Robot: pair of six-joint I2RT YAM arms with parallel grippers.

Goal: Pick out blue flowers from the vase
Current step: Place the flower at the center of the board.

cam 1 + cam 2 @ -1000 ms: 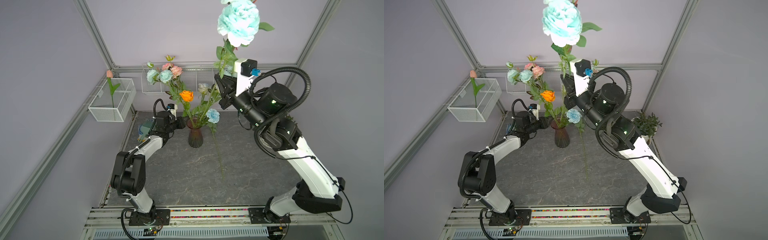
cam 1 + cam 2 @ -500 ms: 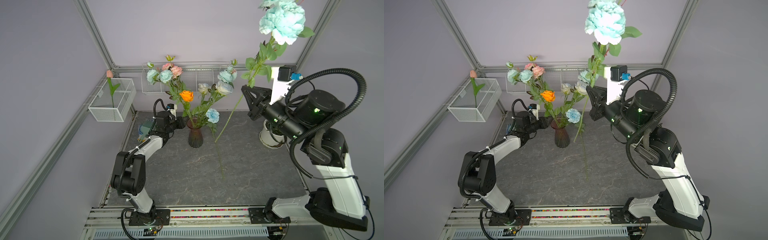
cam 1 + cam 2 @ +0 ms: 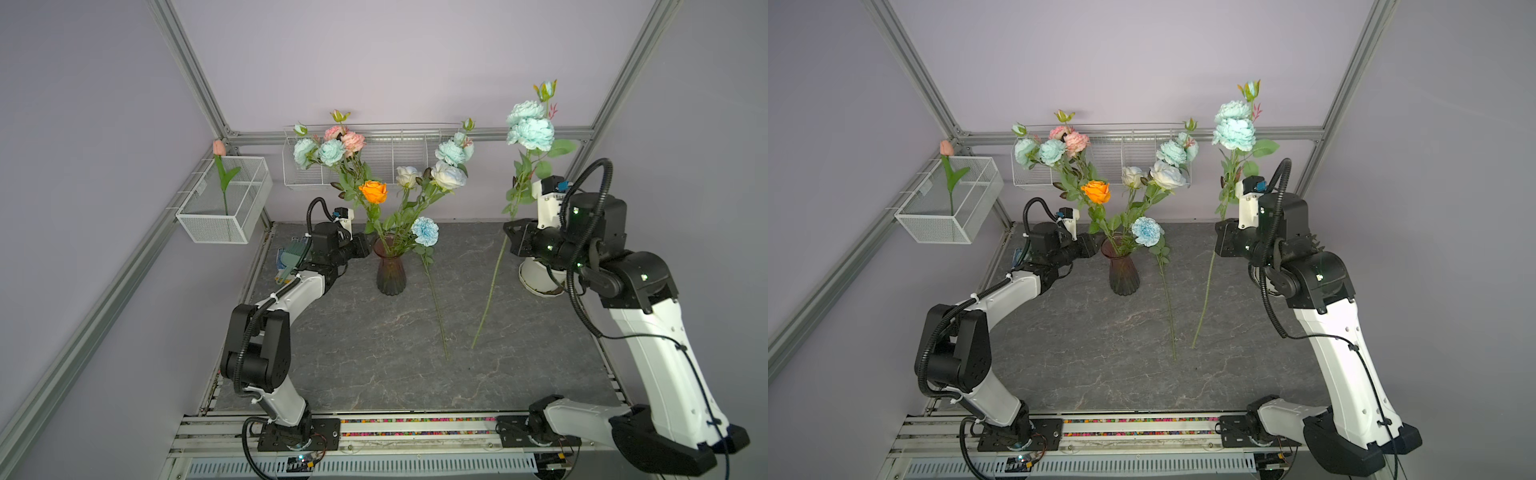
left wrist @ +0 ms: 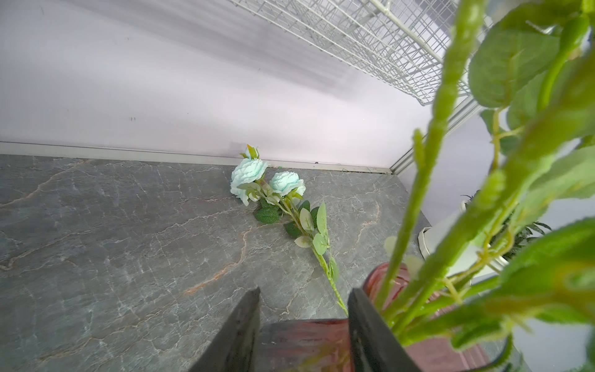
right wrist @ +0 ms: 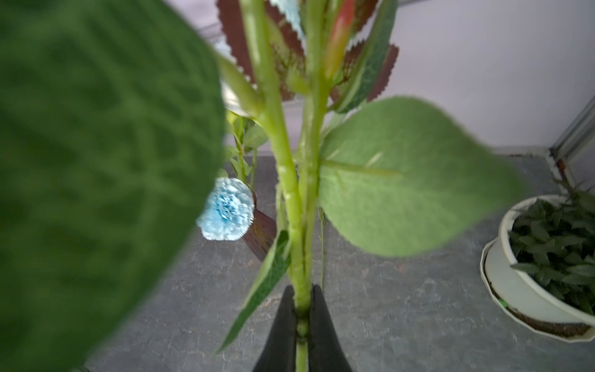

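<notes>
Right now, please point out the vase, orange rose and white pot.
vase (image 3: pixel 390 274): in a top view, ribbed body.
orange rose (image 3: pixel 373 192): in a top view, flower head.
white pot (image 5: pixel 515 290): right wrist view, outer wall.

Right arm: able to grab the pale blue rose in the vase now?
Probably not yet. The right gripper is shut on the stem of a blue flower, so its jaws are taken. Otherwise the way across to the pale blue rose in the vase looks open.
</notes>
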